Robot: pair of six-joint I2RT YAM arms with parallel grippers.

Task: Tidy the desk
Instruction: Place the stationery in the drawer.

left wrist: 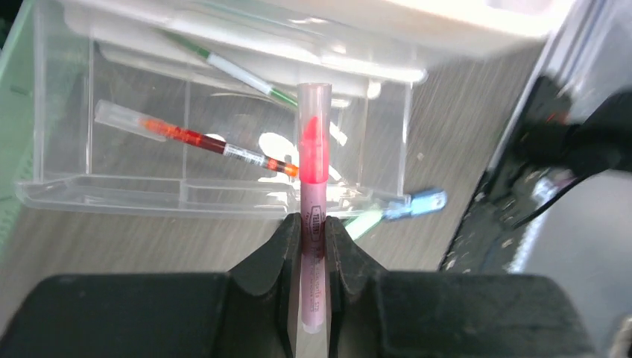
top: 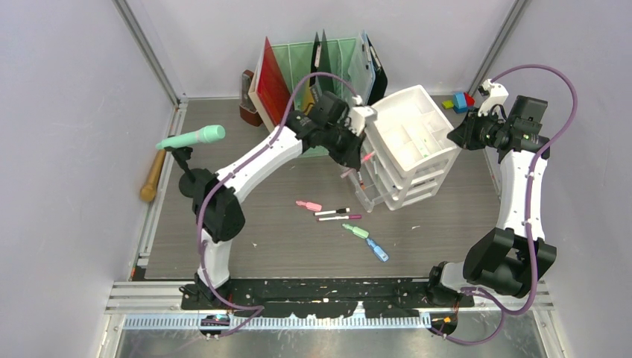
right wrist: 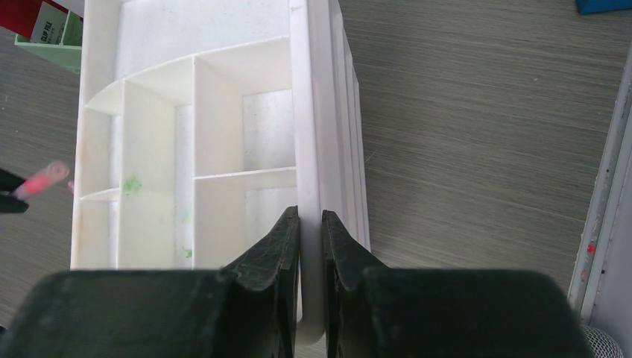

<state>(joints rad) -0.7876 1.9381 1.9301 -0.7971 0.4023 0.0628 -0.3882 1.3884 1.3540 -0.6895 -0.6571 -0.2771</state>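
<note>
Black fingers of the left gripper (left wrist: 314, 224) filled the bottom of its own wrist view, the jaws nearly closed and pinching a pink marker (left wrist: 314, 149) by its lower barrel. The marker's clear-capped end reached past the front lip of a clear drawer (left wrist: 186, 195), pulled out, with a red pen (left wrist: 201, 140) and a green pen (left wrist: 238, 71) lying in it. Under everything spread the desk (top: 447, 224), a wide top of grey-brown wood-grain planks running from the near metal rail to the pale back wall, with rails along both sides. On its middle lay a loose scatter: a pink highlighter (top: 308, 205), 2 thin pens (top: 333, 215), a green marker (top: 355, 230) and a blue marker (top: 378, 250). A mint-green file rack (top: 328, 56) stood at the back and a white drawer unit (top: 414, 142) just right of centre. From its base at the near left, the left arm bent at the elbow and stretched diagonally back, wrist tipped down at the unit's front. On the right, the other arm climbed along the right rail and turned left at the wrist, and the right gripper (right wrist: 311, 220) had its jaws squeezed onto the thin white side wall of the unit's top tray.
</note>
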